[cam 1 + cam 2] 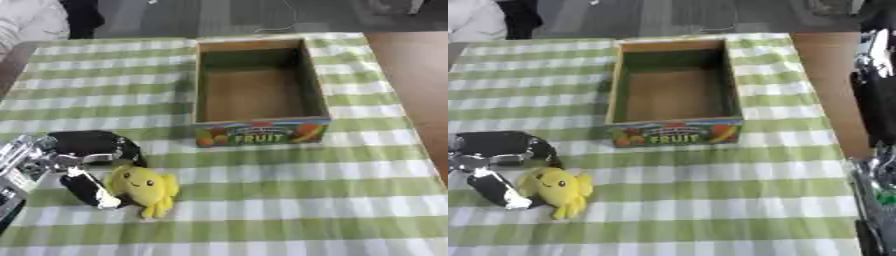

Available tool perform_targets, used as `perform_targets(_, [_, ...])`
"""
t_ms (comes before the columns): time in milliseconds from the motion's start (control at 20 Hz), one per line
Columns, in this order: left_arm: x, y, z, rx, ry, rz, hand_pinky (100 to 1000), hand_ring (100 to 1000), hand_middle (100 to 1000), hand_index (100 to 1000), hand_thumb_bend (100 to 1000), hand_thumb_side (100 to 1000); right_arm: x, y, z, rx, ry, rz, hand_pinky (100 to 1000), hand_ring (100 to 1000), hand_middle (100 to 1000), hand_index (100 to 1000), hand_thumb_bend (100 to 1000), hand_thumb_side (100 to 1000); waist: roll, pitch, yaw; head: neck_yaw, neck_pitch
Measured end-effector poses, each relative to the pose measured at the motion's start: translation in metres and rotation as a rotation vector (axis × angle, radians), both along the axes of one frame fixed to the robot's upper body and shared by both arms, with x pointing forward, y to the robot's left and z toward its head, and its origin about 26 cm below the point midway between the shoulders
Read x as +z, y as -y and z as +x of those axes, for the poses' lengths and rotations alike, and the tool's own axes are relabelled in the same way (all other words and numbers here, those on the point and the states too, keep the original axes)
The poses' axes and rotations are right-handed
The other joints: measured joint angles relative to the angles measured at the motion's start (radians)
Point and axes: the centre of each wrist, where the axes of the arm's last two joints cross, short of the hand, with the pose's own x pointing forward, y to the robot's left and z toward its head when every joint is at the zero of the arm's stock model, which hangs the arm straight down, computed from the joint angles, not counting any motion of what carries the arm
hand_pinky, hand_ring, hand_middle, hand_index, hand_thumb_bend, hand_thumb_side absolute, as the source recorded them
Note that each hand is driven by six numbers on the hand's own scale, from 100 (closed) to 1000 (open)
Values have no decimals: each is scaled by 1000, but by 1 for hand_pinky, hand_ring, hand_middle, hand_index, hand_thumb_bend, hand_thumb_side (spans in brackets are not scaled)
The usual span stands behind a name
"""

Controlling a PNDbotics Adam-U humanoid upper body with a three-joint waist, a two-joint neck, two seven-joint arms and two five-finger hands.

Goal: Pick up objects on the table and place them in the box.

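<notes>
**A:** What's nearest you, operator?

**B:** Your left hand (83, 165), low at the left of the table. Its fingers curve over and around the yellow plush toy (144, 186): one dark finger arcs above the toy, another runs down its left side and touches it. You're cupping the toy from the left, though I can't tell whether the fingers have closed on it. The toy lies on the green-and-white checked cloth (289, 200), face up, small legs pointing toward you.

**A:** And your right hand?

**B:** In the right eye view you have black and silver arm parts (877, 85) along the right edge, beyond the table's side. The hand itself isn't something you can make out there, so I can't tell how its fingers stand.

**A:** Further out?

**B:** Past the toy, up and to its right and well apart from it, you have the box (261, 132). It stands upright and open-topped, with a bright fruit picture and the word FRUIT on its near wall. Its brown floor shows bare. Beyond the box the cloth ends and a grey floor (219, 17) begins.
</notes>
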Motion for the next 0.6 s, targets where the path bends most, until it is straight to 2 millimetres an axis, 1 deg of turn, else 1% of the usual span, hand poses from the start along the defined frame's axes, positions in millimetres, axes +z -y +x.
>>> perform_targets(150, [0, 0, 0, -3, 3, -2, 791, 736, 588, 755, 280, 419, 0, 0, 0, 0, 0, 0, 805, 890, 548, 846, 100, 570, -1, 0, 0, 0, 0])
perform_targets(200, [0, 0, -1, -5, 4, -3, 786, 729, 582, 750, 261, 412, 0, 0, 0, 0, -1, 1, 805, 890, 548, 846, 100, 570, -1, 0, 0, 0, 0])
perform_targets(250, [0, 1, -1, -7, 6, -4, 777, 719, 576, 744, 222, 405, 0, 0, 0, 1, -1, 1, 805, 890, 548, 847, 100, 570, -1, 0, 0, 0, 0])
perform_targets(300, [0, 1, -1, -9, 7, -5, 771, 713, 572, 741, 225, 401, -1, 0, 0, 1, -2, 2, 805, 890, 548, 847, 100, 570, -1, 0, 0, 0, 0])
perform_targets(450, [0, 0, -2, -12, 12, -10, 750, 695, 562, 732, 129, 402, -1, 0, 0, 1, -3, 2, 805, 890, 548, 847, 100, 571, -2, 0, 0, 0, -1])
perform_targets(550, [1, 0, -3, -17, 23, -13, 741, 690, 560, 729, 100, 400, -1, 0, 0, 1, -3, 2, 806, 890, 548, 847, 100, 570, -3, 0, 0, 0, -1])
perform_targets(600, [2, 0, -3, -21, 32, -15, 738, 690, 561, 730, 100, 398, -1, 0, 0, 1, -3, 2, 806, 890, 548, 847, 100, 570, -3, 0, 1, 0, -1])
